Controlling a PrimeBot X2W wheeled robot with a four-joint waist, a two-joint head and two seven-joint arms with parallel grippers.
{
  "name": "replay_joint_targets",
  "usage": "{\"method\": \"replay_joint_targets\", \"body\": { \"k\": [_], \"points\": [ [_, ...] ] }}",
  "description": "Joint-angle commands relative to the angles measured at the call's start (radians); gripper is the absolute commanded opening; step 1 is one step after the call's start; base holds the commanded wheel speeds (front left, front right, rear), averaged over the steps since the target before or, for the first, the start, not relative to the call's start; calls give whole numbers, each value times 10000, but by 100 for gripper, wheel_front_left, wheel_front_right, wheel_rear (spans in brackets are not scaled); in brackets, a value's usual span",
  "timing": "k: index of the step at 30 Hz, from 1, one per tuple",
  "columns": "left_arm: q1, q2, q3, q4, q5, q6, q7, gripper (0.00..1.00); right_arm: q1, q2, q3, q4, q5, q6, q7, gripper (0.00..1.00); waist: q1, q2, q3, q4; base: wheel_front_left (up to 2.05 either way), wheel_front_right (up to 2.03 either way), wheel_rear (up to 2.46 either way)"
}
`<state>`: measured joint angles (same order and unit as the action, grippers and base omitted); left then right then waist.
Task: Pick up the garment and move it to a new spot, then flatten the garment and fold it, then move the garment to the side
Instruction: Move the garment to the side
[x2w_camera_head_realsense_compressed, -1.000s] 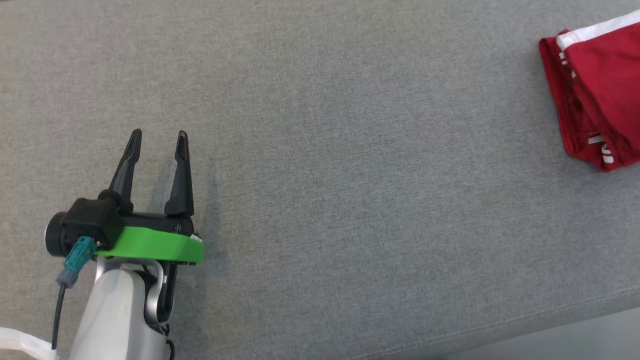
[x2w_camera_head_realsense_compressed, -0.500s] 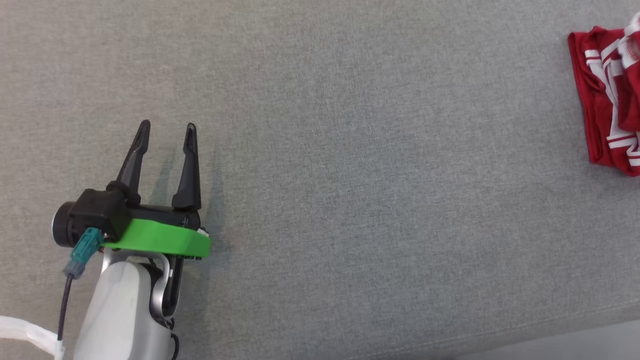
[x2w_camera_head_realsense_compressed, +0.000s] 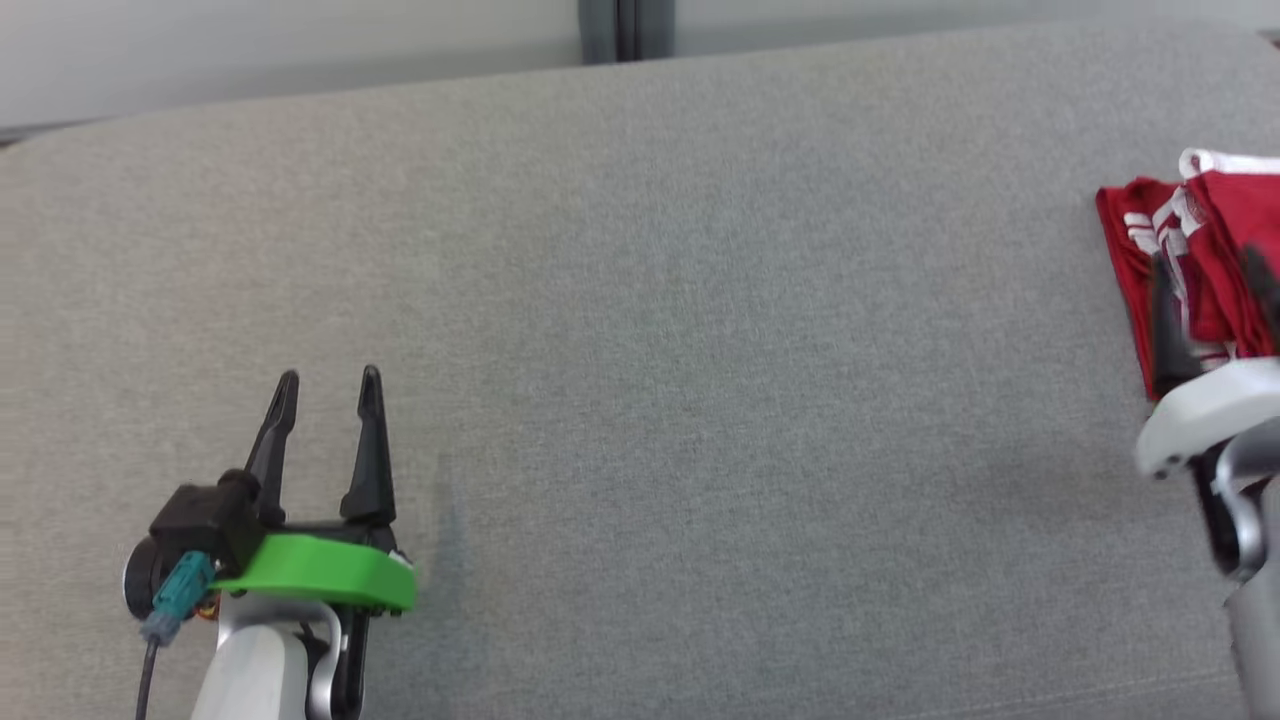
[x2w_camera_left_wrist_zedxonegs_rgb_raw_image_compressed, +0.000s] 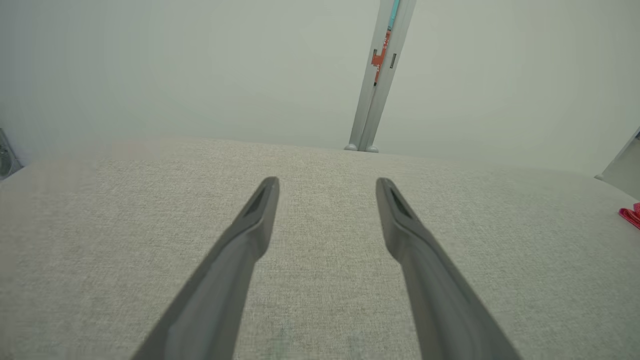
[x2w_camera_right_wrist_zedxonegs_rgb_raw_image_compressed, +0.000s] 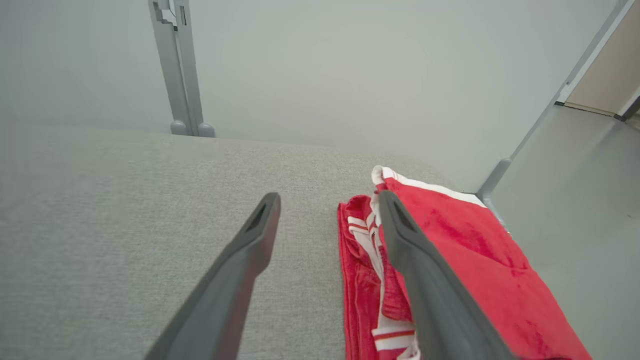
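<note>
Since a second ago my head camera has tipped up, bringing the right gripper (x2w_camera_head_realsense_compressed: 1205, 265) into frame above the garment (x2w_camera_head_realsense_compressed: 1215, 220). Red cloth with white stripes, folded, the garment lies at the far right end of the grey cushion (x2w_camera_head_realsense_compressed: 700, 350). I see the right gripper's jaws spread wide, holding nothing. Well apart at lower left, my left gripper (x2w_camera_head_realsense_compressed: 329, 376) hangs wide open and empty over bare fabric. Behind the cushion stands a metal post (x2w_camera_head_realsense_compressed: 625, 15).
</note>
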<state>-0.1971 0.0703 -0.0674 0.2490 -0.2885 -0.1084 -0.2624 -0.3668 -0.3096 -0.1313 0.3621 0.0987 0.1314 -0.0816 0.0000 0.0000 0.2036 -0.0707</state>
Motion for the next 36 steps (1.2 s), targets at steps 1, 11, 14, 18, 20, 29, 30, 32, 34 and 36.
{"method": "replay_joint_targets", "body": {
  "k": [1, 11, 14, 18, 20, 29, 30, 32, 34, 36],
  "points": [
    [261, -29, 126, 40, 8, 36, -25, 100, 449, 184, 186, -400, 135, -18, -41, 100, 0, 0, -888, 409, 0, 0, 0],
    [930, -83, 553, 372, 69, -3, -26, 100, 2315, 960, 801, -2037, 817, -18, 7, 100, 0, 0, -1732, 823, 0, 0, 0],
    [1114, -96, 665, 492, 60, -19, -25, 100, 2663, 1201, 996, -2216, 883, -16, 42, 100, 0, 0, -1907, 865, 0, 0, 0],
    [1277, -114, 789, 572, 149, -41, -26, 100, 2911, 1497, 1137, -2201, 939, -16, 13, 100, 0, 0, -2039, 902, 0, 0, 0],
    [1302, -122, 806, 611, 173, -55, -26, 100, 3035, 1606, 1223, -2125, 939, -16, 45, 100, 0, 0, -2080, 936, 0, 0, 0],
    [1370, -160, 781, 738, 249, -110, -27, 100, 3416, 1914, 1163, -1907, 887, -16, 99, 100, 0, 0, -2215, 928, 0, 0, 0],
    [1361, -158, 770, 737, 254, -120, -27, 100, 3429, 1931, 1157, -1905, 869, -16, 89, 100, 0, 0, -2219, 909, 0, 0, 0],
    [1342, -160, 737, 721, 246, -126, -27, 100, 3409, 1968, 1165, -1908, 837, -16, 75, 100, 0, 0, -2219, 870, 0, 0, 0],
    [1311, -161, 698, 713, 247, -147, -27, 100, 3402, 2006, 1179, -1922, 834, -16, 59, 100, 0, 0, -2214, 834, 0, 0, 0],
    [1278, -164, 659, 697, 248, -154, -27, 100, 3397, 2027, 1172, -1937, 824, -16, 30, 100, 0, 0, -2207, 808, 0, 0, 0]
  ]
}}
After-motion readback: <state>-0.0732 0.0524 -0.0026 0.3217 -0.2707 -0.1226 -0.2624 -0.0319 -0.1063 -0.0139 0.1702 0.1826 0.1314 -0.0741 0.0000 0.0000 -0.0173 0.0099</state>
